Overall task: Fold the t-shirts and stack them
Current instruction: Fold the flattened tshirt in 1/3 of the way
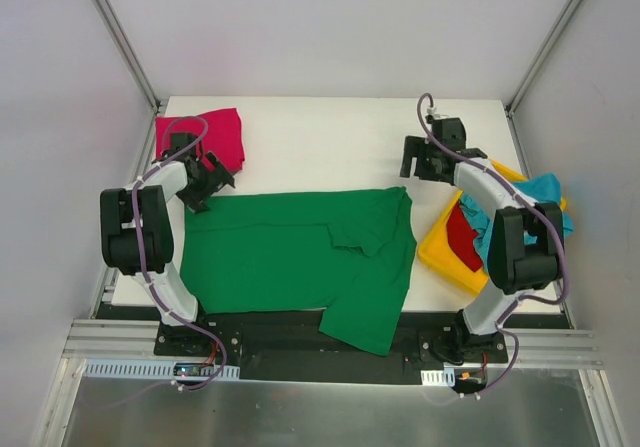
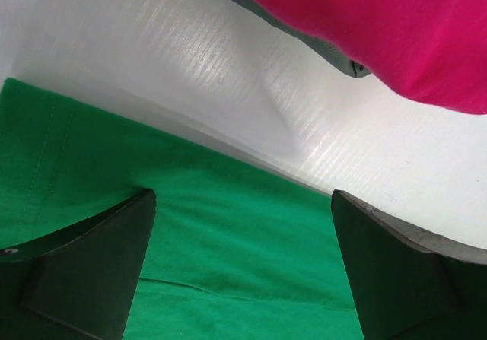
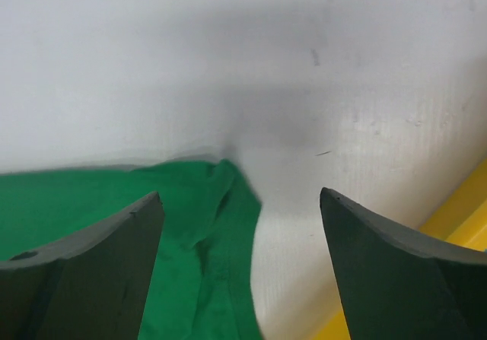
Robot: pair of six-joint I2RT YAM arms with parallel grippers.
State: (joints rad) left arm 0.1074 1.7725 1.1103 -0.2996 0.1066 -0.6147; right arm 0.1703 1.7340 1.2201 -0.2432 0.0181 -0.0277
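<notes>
A bright green t-shirt (image 1: 300, 257) lies spread across the table's middle, one part hanging over the near edge. My left gripper (image 1: 207, 184) hovers open over its far left edge (image 2: 228, 264), holding nothing (image 2: 243, 203). Just beyond it lies a folded magenta-pink t-shirt (image 1: 215, 132) (image 2: 380, 28). My right gripper (image 1: 415, 159) stands open above the green shirt's far right corner (image 3: 205, 233), which lies loose below the jaws (image 3: 240, 203). A red t-shirt (image 1: 462, 237) and a teal-blue t-shirt (image 1: 540, 207) sit in the bin at the right.
A yellow plastic bin (image 1: 440, 247) stands at the table's right edge, its rim (image 3: 456, 218) close to my right fingers. White table surface (image 1: 320, 137) shows behind the green shirt. Metal frame posts rise at both far corners.
</notes>
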